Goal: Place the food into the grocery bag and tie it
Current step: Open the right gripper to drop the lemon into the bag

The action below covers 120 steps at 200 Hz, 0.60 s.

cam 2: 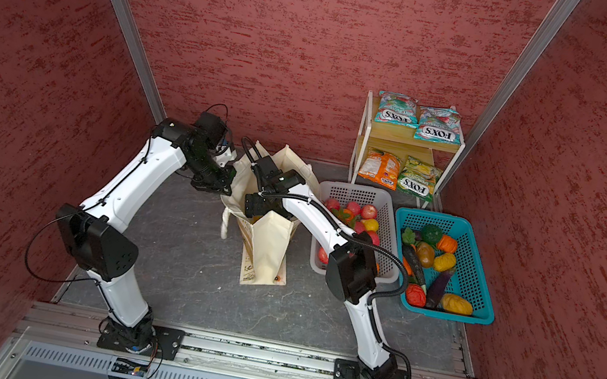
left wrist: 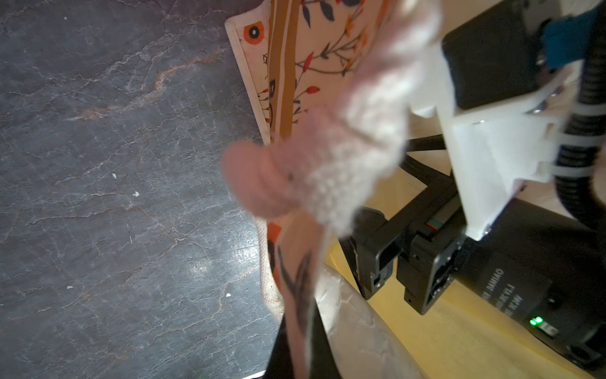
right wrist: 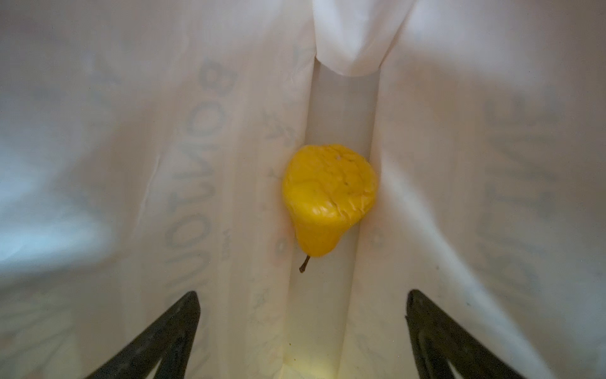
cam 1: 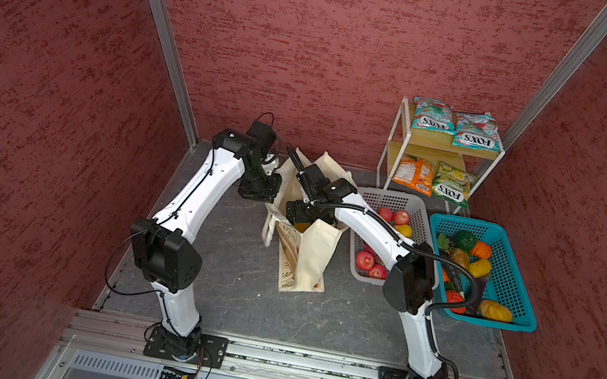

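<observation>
The cream floral grocery bag (cam 1: 312, 259) (cam 2: 269, 252) stands open mid-floor. My left gripper (cam 1: 271, 195) (cam 2: 225, 185) (left wrist: 301, 347) is shut on the bag's left rim fabric (left wrist: 311, 49), holding the mouth apart. My right gripper (cam 1: 304, 220) (cam 2: 258, 210) (right wrist: 303, 295) reaches down into the mouth, open and empty. Below it a yellow fruit (right wrist: 328, 197) lies on the bag's bottom, apart from the fingers. Two teal-and-red FOX'S packets (cam 1: 435, 116) (cam 1: 476, 132) lie on the shelf top. A dark green vegetable (cam 1: 465, 240) sits in the blue basket.
A grey basket (cam 1: 397, 200) of red apples stands right of the bag, under my right arm. Beside it is the blue basket (cam 1: 514, 253) of vegetables. The white shelf (cam 1: 395, 152) at the back right holds orange and yellow-green packets below. Red walls close in all round.
</observation>
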{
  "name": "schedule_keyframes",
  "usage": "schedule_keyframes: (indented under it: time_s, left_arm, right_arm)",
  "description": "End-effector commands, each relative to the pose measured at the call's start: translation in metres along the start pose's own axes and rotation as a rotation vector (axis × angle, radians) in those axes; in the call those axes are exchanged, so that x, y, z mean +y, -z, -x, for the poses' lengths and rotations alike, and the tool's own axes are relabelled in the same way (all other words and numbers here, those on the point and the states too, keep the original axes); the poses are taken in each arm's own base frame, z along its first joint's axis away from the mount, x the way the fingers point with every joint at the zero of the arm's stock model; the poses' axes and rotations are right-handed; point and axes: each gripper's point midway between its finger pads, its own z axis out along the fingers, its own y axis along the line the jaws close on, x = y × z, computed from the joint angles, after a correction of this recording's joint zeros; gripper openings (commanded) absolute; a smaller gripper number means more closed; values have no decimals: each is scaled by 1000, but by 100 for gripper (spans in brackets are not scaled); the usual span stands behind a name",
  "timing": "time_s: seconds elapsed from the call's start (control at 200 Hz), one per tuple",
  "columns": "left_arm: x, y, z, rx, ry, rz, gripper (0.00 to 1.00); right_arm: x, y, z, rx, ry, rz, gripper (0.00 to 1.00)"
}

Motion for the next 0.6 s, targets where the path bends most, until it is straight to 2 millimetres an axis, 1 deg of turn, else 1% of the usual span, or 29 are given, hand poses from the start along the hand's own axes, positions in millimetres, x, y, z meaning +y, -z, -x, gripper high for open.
schedule_keyframes:
  time_s: [0.0, 0.05, 0.09, 0.15, 0.215, 0.281, 0.346, 0.416, 0.476, 0.516, 0.596]
  left_arm:
    - [0, 2, 4, -30, -1, -2, 0]
    - [0, 3, 4, -33, 1, -3, 0]
    - [1, 2, 4, -32, 0, -2, 0]
    - [1, 3, 4, -34, 0, -1, 0]
    - [1, 3, 3, -34, 0, 0, 0]
    - [2, 3, 1, -35, -2, 2, 0]
    - [4, 2, 0, -35, -3, 6, 0]
    - [5, 1, -2, -32, -2, 10, 0]
    - [5, 2, -2, -34, -3, 8, 0]
    - [4, 3, -2, -39, -2, 5, 0]
    - [3, 4, -2, -43, -2, 1, 0]
  right_arm:
    - [11, 71, 44, -214, 13, 15, 99]
    - [13, 95, 56, -274, 8, 15, 99]
    - [15, 120, 69, -336, 8, 18, 99]
    - [15, 165, 90, -456, 1, 14, 99]
    - [13, 218, 110, -605, 6, 11, 99]
    - [9, 268, 123, -746, 14, -6, 99]
    - [-1, 307, 129, -860, 11, -42, 99]
    - [-11, 335, 127, -933, 32, -78, 99]
    - [-13, 348, 121, -965, 89, -85, 99]
    - [-15, 349, 114, -968, 137, -96, 99]
    - [-29, 348, 99, -971, 197, -156, 98]
